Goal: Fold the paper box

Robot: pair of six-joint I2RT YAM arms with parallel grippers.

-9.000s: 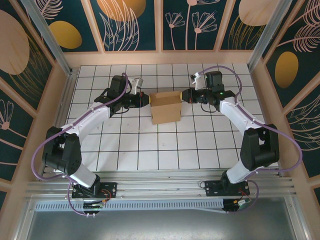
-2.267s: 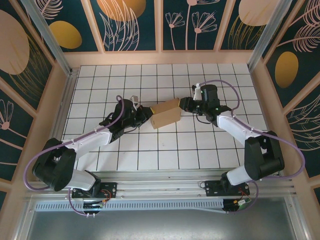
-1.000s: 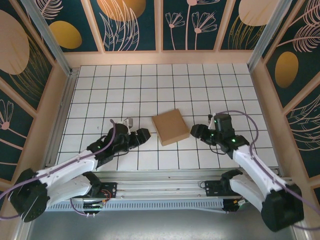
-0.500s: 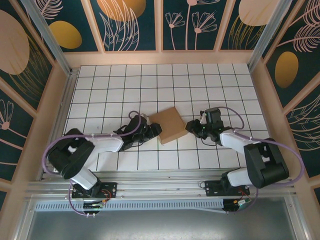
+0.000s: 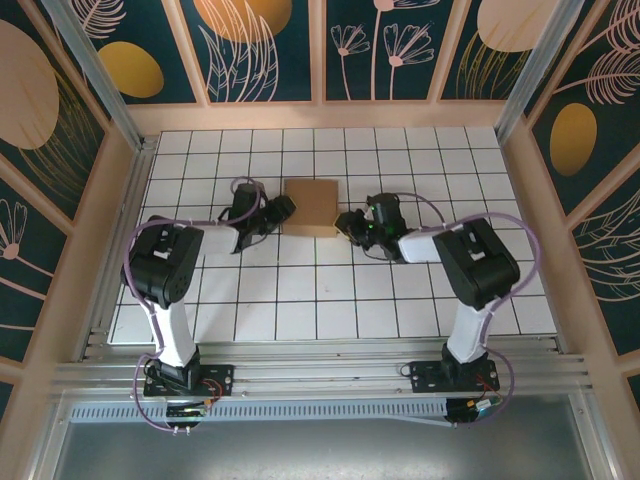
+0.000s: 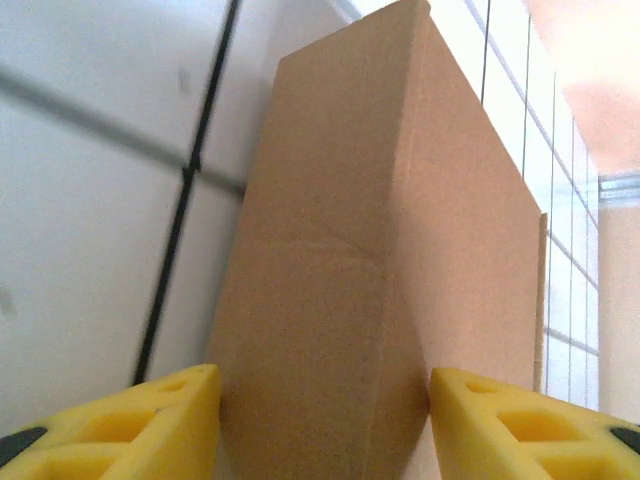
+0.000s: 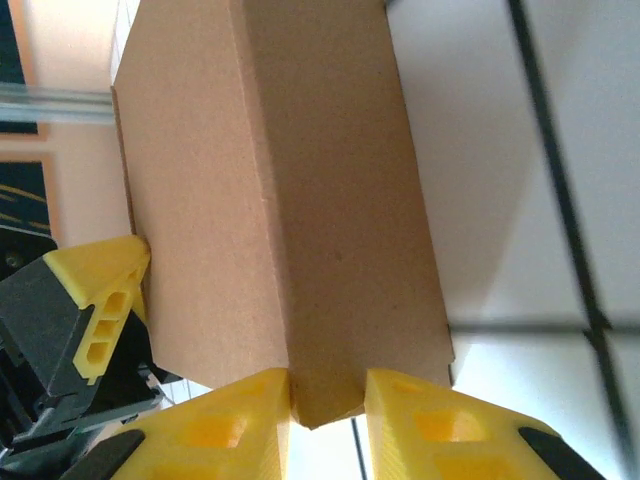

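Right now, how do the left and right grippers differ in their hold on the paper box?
The left gripper stands wide, fingers flanking a whole side of the paper box; the right gripper is nearly closed, pinching a corner of the box. The left is at the box's left side, the right at its right near corner. The right's grip is plain; the left's contact unclear. Both have yellow fingers.

Arms reaching inward (facing each other), left pincer (image 5: 287, 207) half-spread, right pincer (image 5: 344, 222) pinched
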